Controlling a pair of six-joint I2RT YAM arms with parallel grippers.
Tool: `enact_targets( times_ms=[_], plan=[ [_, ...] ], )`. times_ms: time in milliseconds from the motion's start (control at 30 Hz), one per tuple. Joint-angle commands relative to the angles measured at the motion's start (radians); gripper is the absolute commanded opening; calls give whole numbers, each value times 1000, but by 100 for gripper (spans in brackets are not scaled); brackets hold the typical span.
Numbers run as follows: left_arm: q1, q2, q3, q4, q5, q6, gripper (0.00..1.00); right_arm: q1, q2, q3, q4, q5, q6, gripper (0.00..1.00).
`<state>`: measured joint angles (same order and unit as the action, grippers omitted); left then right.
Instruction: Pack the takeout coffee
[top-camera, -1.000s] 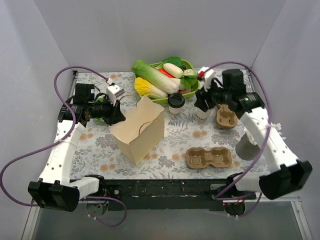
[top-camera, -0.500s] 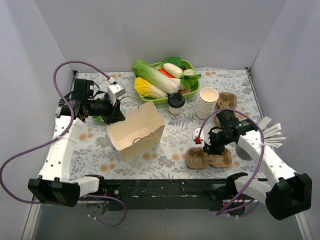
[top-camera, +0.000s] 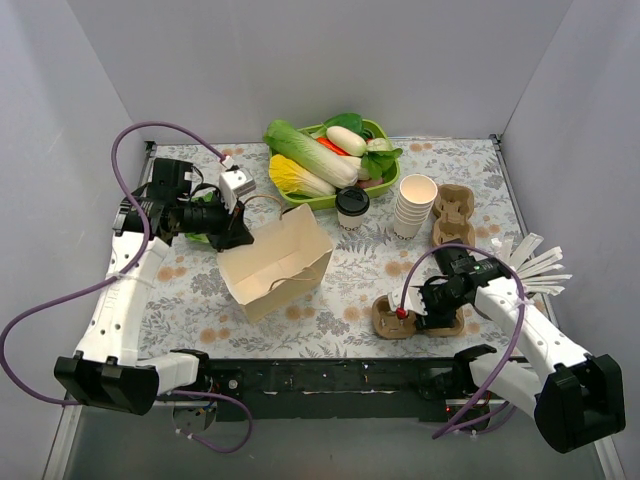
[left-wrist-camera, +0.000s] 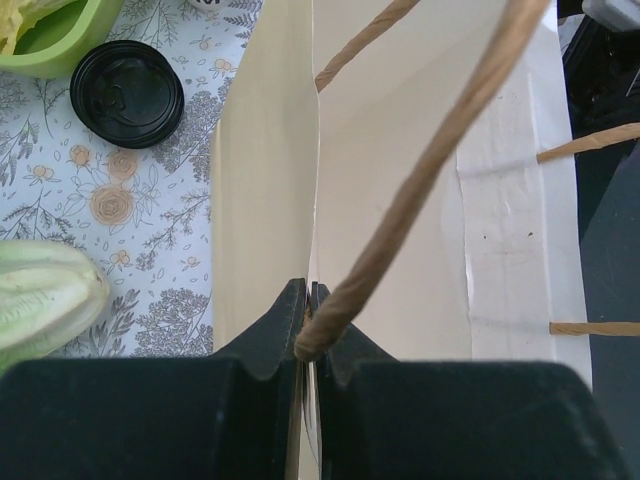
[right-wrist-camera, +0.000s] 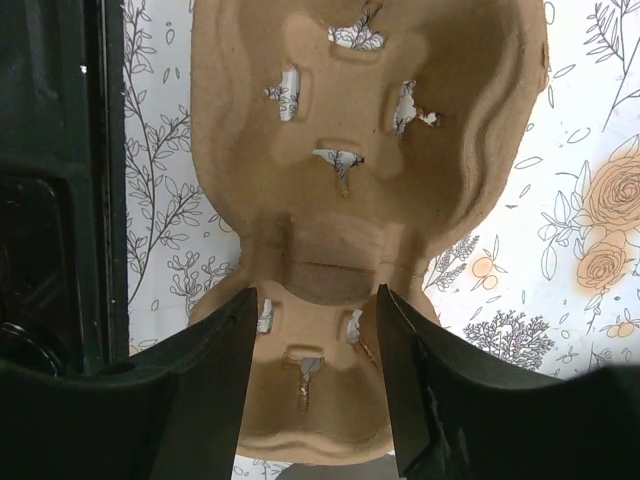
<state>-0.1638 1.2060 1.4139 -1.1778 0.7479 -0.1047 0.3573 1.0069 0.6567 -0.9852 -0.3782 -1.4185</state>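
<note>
1. The coffee (top-camera: 352, 207) stands upright on the table (top-camera: 350, 275) with its black lid on. It is just in front of the basket (top-camera: 386, 130) of vegetables and beside the stack of cups (top-camera: 414, 205). The left wrist view shows its lid (left-wrist-camera: 127, 93) from above.
2. The coffee is outside the bag (top-camera: 275, 262), near the bag's far right corner but not touching it.
3. The bag (left-wrist-camera: 400, 200) leans over with its mouth open and its inside showing pale.
4. The left gripper (top-camera: 240, 232) is clamped on the bag's rim. In its own view, the left gripper (left-wrist-camera: 308, 322) has its fingers pressed together on the paper wall, with a twine handle caught between them.
5. The right gripper (top-camera: 415, 310) is low at the near right of the table, well away from the coffee, over a carrier (top-camera: 385, 318).
6. In the wrist view, the right gripper (right-wrist-camera: 315, 300) has its fingers spread, one on each side of the narrow waist of the carrier (right-wrist-camera: 370, 150). Whether they touch it cannot be told.
7. A second carrier (top-camera: 452, 213) lies just right of the cups.
</note>
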Motion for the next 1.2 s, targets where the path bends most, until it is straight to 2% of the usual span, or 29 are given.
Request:
enact_targets(
  times_ms=[0,533,867,1167],
  plan=[
    [-20,-36,17,0,-2,-24,0,-4,-5,-9,48,18,-25,59],
    [-28,-52,-7,21,-7,-50,0,-3,58,11,80,-10,30,51],
    [-28,-54,-16,23,-4,-52,0,-3,76,0,120,-13,107,51],
    [-28,-54,-32,29,5,-59,0,-4,70,37,75,-60,139,53]
  ],
)
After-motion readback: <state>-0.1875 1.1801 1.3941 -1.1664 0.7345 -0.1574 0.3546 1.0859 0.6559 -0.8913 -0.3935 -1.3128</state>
